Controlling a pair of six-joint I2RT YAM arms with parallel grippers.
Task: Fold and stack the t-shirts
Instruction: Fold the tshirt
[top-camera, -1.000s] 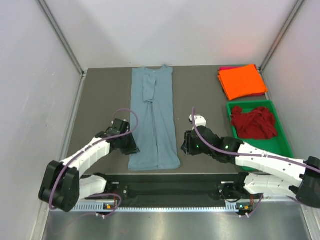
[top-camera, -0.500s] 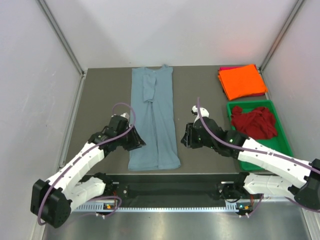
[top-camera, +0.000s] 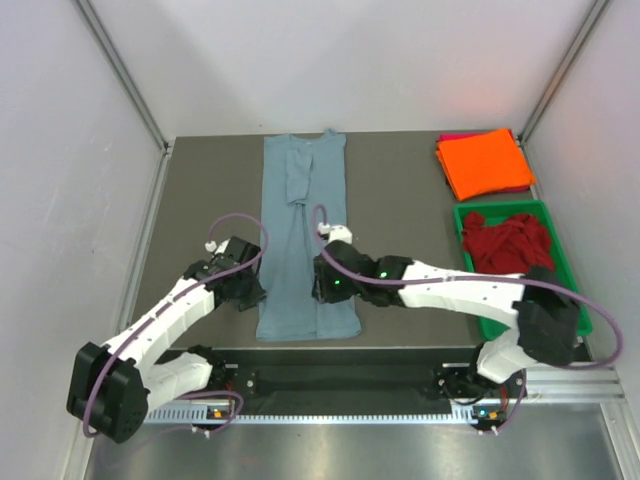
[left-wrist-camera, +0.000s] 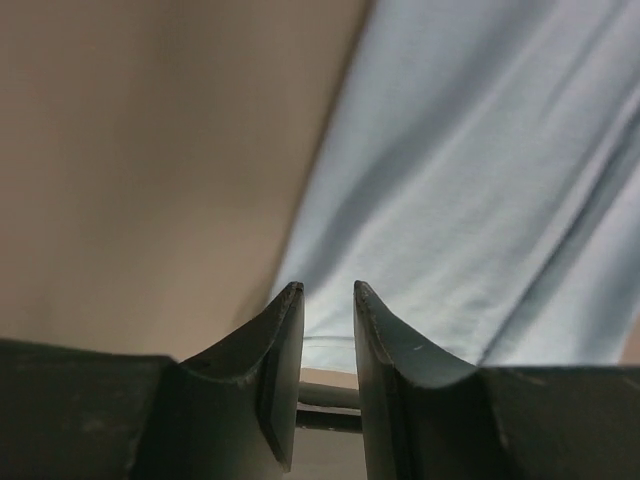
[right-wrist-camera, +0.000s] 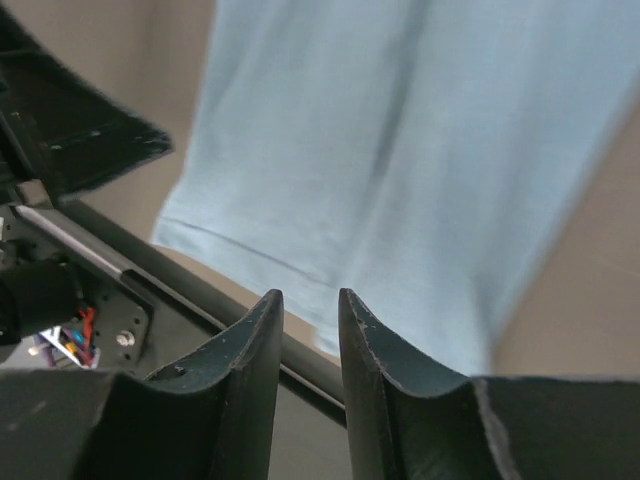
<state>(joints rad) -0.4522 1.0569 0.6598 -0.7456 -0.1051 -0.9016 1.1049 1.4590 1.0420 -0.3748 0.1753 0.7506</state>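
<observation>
The blue-grey t-shirt (top-camera: 305, 230) lies as a long narrow strip on the desk (top-camera: 400, 190); the left gripper (top-camera: 250, 290) at its near left edge and the right gripper (top-camera: 322, 285) above its near end have jaws slightly parted, both empty

pink shirt (top-camera: 452, 137): mostly under the orange shirt (top-camera: 485, 163); only an edge shows
blue shirt (top-camera: 305, 240): part of right edge under the right arm (top-camera: 450, 290); cut off and blurred in both wrist views
tray (top-camera: 500, 206): near end behind that arm
left gripper (left-wrist-camera: 328, 290), right gripper (right-wrist-camera: 310, 297): fingertips hidden from above
</observation>
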